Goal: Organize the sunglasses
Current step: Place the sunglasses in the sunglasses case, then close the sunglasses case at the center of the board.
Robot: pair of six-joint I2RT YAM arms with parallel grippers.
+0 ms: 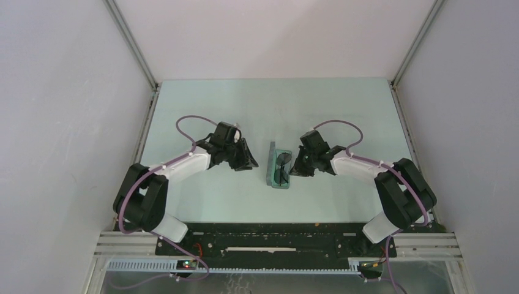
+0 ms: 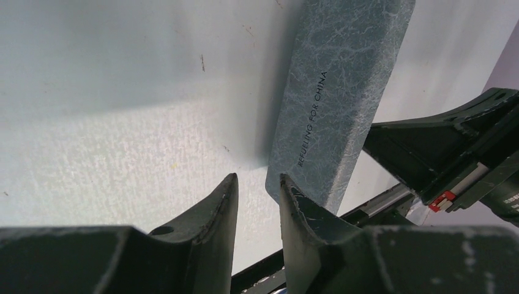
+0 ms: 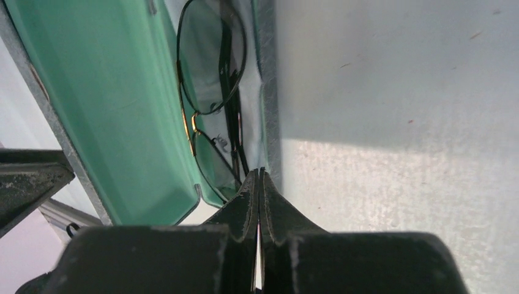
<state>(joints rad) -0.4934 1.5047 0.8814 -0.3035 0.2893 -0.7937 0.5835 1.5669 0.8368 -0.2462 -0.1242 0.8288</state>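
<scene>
The sunglasses (image 3: 211,67), thin black wire frame with dark lenses, lie folded inside the open case (image 1: 271,160) at the table's middle. The case's lining is green (image 3: 110,104) and its outside slate-grey (image 2: 343,92) with printed lettering. My left gripper (image 2: 257,177) is just left of the case (image 1: 250,162), its jaws a narrow gap apart with only table between them; its right fingertip (image 2: 294,196) is a little short of the case. My right gripper (image 3: 260,171) is shut, tips pressed together beside the case's right wall, at its near end (image 1: 298,166). Nothing shows between its fingers.
Grey walls enclose the pale table (image 1: 208,104) on the left, right and back. A black rail (image 1: 275,236) with both arm bases runs along the near edge. My right arm's gripper body (image 2: 453,153) shows beyond the case in the left wrist view.
</scene>
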